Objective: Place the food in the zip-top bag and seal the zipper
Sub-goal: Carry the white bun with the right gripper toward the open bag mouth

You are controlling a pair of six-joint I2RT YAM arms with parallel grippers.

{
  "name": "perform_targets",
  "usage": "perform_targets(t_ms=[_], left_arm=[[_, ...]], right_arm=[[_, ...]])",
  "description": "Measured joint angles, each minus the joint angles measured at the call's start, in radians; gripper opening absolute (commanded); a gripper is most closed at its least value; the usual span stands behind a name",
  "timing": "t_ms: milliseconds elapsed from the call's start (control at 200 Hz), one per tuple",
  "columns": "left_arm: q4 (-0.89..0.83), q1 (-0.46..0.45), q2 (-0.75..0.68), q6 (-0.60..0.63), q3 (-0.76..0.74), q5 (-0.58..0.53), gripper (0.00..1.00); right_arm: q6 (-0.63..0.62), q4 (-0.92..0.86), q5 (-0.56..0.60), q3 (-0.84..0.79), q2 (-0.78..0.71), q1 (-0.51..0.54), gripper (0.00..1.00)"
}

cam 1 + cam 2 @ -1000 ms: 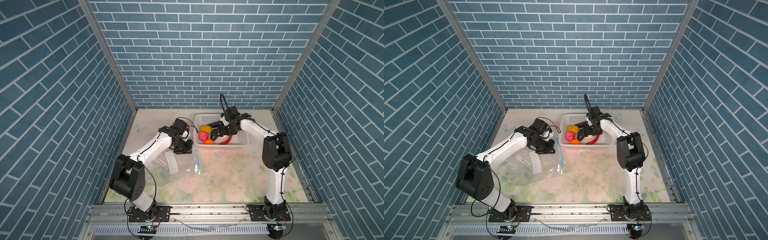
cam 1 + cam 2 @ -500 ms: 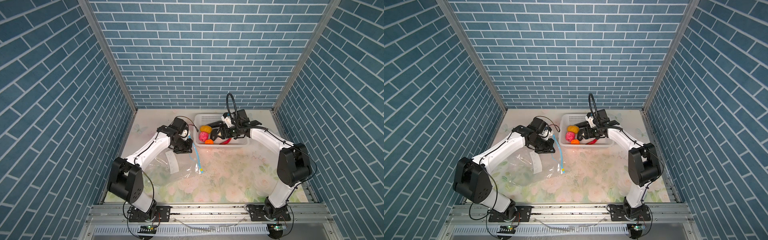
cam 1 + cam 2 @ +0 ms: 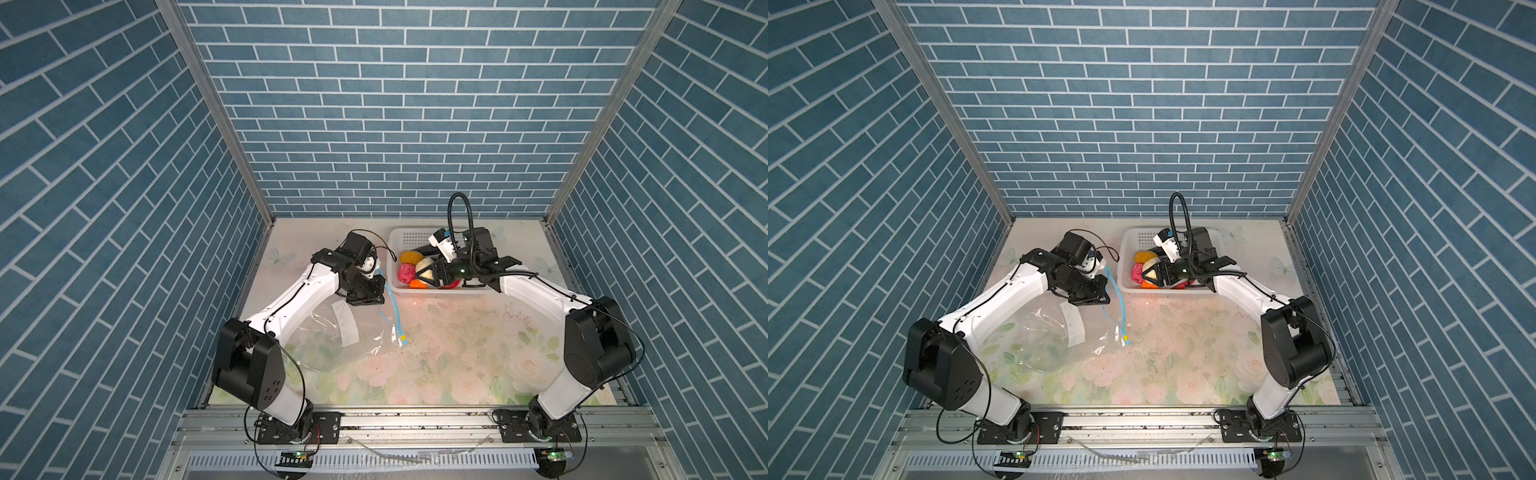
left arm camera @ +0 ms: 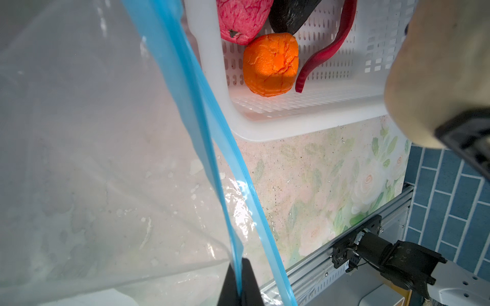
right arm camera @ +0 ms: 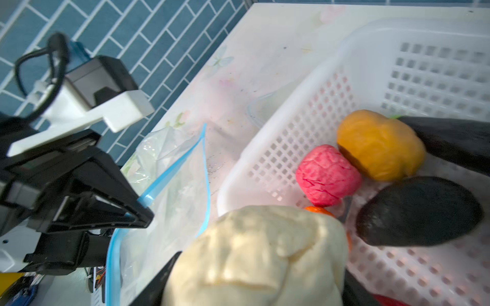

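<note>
Bench [image 3: 457,357]: one, carrying everything. Zip-top bag [image 3: 328,349]: one, clear, lying on the bench on the left arm's side, nothing seen inside. Its upper lip is being pinched up by the left gripper [image 3: 371,298], fingers clamped together on the zipper [image 4: 201,132], so the mouth is being held agape toward the basket [image 3: 440,293]. Basket: one, white, perforated, just beside the bag's mouth.

Right gripper [image 3: 429,276]: fingers are being held wide apart, clamped on the cream lumpy ball [image 5: 254,254], which is raised over the basket's bag-side end.

Step judged: a first piece is being transferred, none bagged yet. The next move is judged to call for the ball being swung over the basket rim, lowered between the two blue lips and released well inside.

Food counted, seven:
- one cream lumpy ball
- one pink bumpy ball [image 5: 327,174]
- one yellow piece [image 5: 379,144]
- one orange piece [image 4: 270,63]
- two black ovals [image 5: 419,212]
- one red strip [image 4: 331,45]

Slider tab [image 3: 403,341]: one, at the zipper's near end.
</note>
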Motion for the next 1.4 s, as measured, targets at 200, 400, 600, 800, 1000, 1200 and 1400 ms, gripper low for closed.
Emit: perform_targets(t_ms=[200,400,600,800,1000,1200,1400], left_arm=[[-0.009,0.000,-0.014,0.000,0.003,0.003,0.00],[-0.022,0.000,-0.039,0.000,0.005,0.006,0.00],[-0.023,0.000,-0.056,-0.001,0.006,0.007,0.00],[-0.028,0.000,-0.068,-0.003,0.007,0.010,0.00],[-0.030,0.000,-0.077,-0.010,0.012,0.011,0.00],[-0.036,0.000,-0.078,-0.016,0.013,0.013,0.00],[-0.039,0.000,-0.079,-0.019,0.013,0.013,0.00]], right_arm=[[-0.006,0.072,-0.054,-0.021,-0.002,0.073,0.53],[-0.012,0.128,-0.092,-0.024,-0.001,0.129,0.53],[-0.027,0.188,-0.131,-0.031,0.013,0.159,0.52],[-0.052,0.220,-0.153,-0.032,0.051,0.174,0.52],[-0.068,0.228,-0.165,-0.035,0.078,0.190,0.52],[-0.078,0.232,-0.172,-0.035,0.085,0.196,0.52],[-0.085,0.233,-0.175,-0.035,0.093,0.196,0.52]])
